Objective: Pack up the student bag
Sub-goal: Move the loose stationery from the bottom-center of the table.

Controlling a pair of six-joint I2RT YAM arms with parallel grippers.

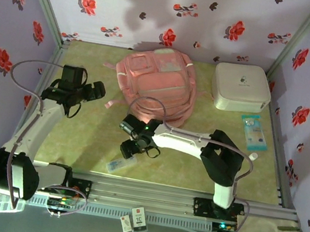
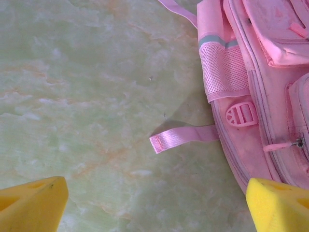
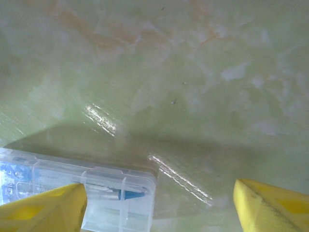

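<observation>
Student bag (image 1: pixel 157 86) lies flat at bench (image 1: pixel 79 139) rear. Left fingers (image 2: pixel 29 203) and right fingers (image 3: pixel 270 205) spread wide, empty. Step judged: collecting clear pencil case (image 3: pixel 77 188) beside right fingers; next move requires straddling it.

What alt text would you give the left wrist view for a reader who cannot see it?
A pink student bag lies at the right on a green marbled table, one strap trailing across it. The left gripper is open, its yellow fingers holding nothing.

Student bag (image 1: pixel 157 83) left of hard case (image 1: pixel 241 87)
</observation>
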